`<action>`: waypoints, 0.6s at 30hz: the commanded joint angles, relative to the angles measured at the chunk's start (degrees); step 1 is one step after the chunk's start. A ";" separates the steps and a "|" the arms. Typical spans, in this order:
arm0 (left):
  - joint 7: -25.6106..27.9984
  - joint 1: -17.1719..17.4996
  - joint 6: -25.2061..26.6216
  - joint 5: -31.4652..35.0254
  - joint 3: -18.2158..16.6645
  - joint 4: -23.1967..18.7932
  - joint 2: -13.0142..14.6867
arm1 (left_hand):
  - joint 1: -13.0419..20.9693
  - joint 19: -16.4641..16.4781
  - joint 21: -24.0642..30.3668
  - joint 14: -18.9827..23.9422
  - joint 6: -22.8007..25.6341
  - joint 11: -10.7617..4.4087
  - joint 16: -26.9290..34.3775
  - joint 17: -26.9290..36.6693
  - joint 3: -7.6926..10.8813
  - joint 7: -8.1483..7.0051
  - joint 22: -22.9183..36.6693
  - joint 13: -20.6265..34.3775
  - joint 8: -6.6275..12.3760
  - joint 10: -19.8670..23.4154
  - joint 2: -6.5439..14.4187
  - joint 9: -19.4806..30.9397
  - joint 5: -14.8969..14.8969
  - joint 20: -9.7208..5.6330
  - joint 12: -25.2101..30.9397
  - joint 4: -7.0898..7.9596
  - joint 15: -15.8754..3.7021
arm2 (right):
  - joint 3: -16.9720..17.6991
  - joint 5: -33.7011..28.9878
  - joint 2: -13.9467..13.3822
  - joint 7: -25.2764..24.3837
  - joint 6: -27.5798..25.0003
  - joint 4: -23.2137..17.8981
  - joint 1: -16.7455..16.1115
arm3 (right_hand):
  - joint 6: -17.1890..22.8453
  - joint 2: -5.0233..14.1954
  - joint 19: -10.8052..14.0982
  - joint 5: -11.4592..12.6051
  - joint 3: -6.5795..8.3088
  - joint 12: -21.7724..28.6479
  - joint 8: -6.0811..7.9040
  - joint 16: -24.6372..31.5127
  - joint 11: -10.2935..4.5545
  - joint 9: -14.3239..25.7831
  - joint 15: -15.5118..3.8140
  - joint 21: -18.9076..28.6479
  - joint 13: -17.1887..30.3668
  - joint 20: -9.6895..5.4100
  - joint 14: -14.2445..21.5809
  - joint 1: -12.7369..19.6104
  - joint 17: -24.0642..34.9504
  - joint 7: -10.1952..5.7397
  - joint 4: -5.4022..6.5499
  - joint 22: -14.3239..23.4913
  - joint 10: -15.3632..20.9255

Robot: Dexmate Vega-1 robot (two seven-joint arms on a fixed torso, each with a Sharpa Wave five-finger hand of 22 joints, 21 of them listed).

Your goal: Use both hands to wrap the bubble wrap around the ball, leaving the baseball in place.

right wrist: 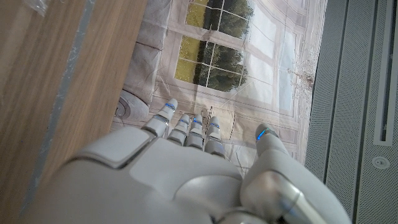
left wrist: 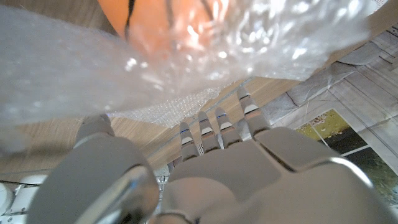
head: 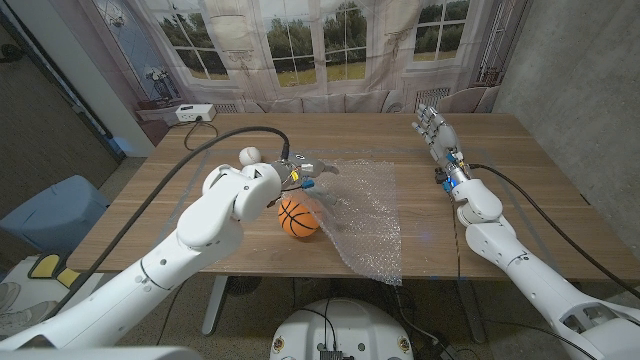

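Head view: lifting the sheet's left edge

Wooden table [head: 520,190]. Clear bubble wrap sheet [head: 365,215] lies mid-table; my left hand [head: 300,168] is open at its raised edge. Right hand [head: 436,130] open, empty, well apart. Orange basketball-patterned ball [head: 298,216] touches the sheet. White baseball [head: 249,155] just behind. I'd draw over slowly, avoiding the baseball.

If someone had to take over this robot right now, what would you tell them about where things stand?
Left hand holds up one edge of the bubble wrap above the orange ball.
Right hand is open, fingers apart, at the table's far right, away from the wrap.
The baseball sits behind the left arm.
Done: wrap lifted.
Left: fold it round the ball using both hands.
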 commanded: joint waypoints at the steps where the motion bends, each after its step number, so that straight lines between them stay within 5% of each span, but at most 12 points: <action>1: -10.14 -1.49 3.37 6.74 4.98 -1.58 2.13 | 2.61 1.37 0.60 0.80 -1.41 -0.31 0.37 0.06 0.37 -0.13 0.20 0.27 0.10 0.63 0.52 0.16 1.03 0.07 0.47 -0.73 -0.37 | -0.34 -0.05 0.91 0.67 0.89 1.79 1.06 | 0.59 -0.49 0.18 0.05 -0.04 0.26 0.25 0.46 -0.02 0.28 0.15 0.11 0.24 0.18 0.45 0.16 0.19 -0.23 -0.08 0.33 0.52; 7: -16.45 -1.23 2.55 13.19 6.57 -1.94 1.47 | 5.08 1.36 0.38 -0.43 -4.49 0.02 -0.18 0.02 0.27 0.87 0.16 0.29 -0.23 -1.03 0.62 0.15 2.50 0.22 0.05 -1.73 0.66 | -0.22 -0.19 0.74 0.22 0.96 1.38 0.57 | 0.61 -0.50 0.25 0.07 -0.04 0.24 0.25 0.47 0.01 0.29 0.28 0.13 0.25 0.23 0.55 0.15 0.18 -0.23 -0.09 0.33 0.52; 18: -25.48 2.33 1.53 20.64 5.63 -2.50 -1.48 | 5.63 -1.23 -0.64 -6.20 -13.23 1.26 -0.80 0.21 -2.73 1.09 0.21 0.43 -0.47 -7.87 -0.99 0.15 5.02 0.34 -0.83 -1.79 3.79 | 0.19 -0.19 0.53 -0.11 1.62 0.91 -0.02 | 0.76 -0.53 0.30 0.10 -0.04 0.34 0.29 0.54 0.16 0.29 0.49 0.13 0.25 0.23 0.93 0.12 0.18 -0.16 -0.11 0.32 0.88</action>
